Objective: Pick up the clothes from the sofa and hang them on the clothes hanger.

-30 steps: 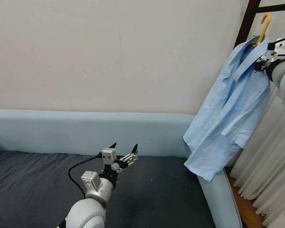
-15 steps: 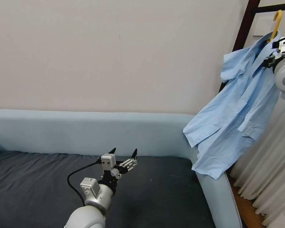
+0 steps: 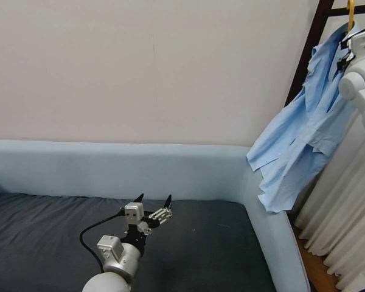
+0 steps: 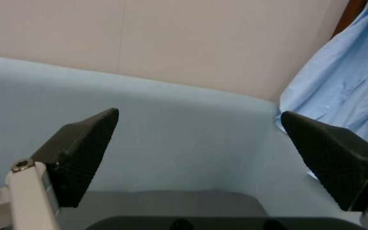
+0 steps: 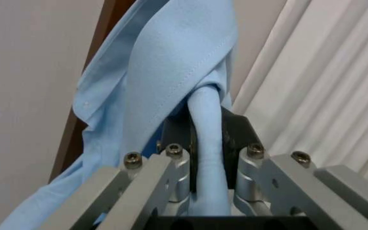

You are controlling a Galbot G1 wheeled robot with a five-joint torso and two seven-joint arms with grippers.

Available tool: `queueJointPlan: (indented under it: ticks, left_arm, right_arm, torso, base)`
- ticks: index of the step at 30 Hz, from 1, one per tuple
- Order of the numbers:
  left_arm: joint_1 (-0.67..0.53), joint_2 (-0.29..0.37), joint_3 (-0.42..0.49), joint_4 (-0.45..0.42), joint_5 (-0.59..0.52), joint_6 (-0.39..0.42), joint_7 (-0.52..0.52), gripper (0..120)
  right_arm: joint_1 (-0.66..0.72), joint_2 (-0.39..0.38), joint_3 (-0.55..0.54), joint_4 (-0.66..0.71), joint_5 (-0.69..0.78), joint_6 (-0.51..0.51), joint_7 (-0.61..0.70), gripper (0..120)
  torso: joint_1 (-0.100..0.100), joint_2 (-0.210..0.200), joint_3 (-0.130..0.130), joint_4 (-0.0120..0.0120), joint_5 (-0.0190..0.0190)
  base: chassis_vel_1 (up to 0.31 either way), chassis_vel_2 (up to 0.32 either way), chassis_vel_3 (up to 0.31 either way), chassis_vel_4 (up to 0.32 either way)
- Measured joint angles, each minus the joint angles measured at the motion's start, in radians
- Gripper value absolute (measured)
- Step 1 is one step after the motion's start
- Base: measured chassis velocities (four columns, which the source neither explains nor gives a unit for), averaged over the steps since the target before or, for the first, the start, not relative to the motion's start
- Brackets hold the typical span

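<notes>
My right gripper point(image 5: 206, 143) is clamped on the collar of the blue shirt point(image 3: 301, 134), which drapes below it, with the yellow hanger hook point(image 3: 351, 11) just above. I'd seat that hook over the bar of the dark rack point(image 3: 308, 52) before letting go. My left gripper point(image 3: 152, 205) hangs spread above the sofa point(image 3: 109, 170).

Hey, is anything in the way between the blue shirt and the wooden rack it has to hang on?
Nothing visible. The right gripper holds the blue shirt on its yellow hanger right beside the wooden rack, with no object between. Left gripper hangs open over the sofa.
</notes>
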Motion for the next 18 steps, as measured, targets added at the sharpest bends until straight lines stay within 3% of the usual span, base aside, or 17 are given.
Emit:
queueJointPlan:
  ticks: [11, 18]
  left_arm:
    - [0.022, 0.031, -0.052, 0.001, 0.044, 0.005, -0.002, 100]
    - [0.034, 0.072, -0.116, 0.018, 0.058, -0.054, 0.066, 100]
  right_arm:
    - [0.061, 0.155, 0.035, -0.185, -0.008, 0.019, 0.042, 8]
    - [0.091, 0.213, 0.056, -0.307, -0.019, 0.052, 0.058, 8]
  torso:
    - [0.0, 0.0, 0.0, 0.0005, -0.0004]
    - [0.0, 0.0, 0.0, 0.0, 0.0001]
  base:
    - [0.0, 0.0, 0.0, 0.0]
    - [0.0, 0.0, 0.0, 0.0]
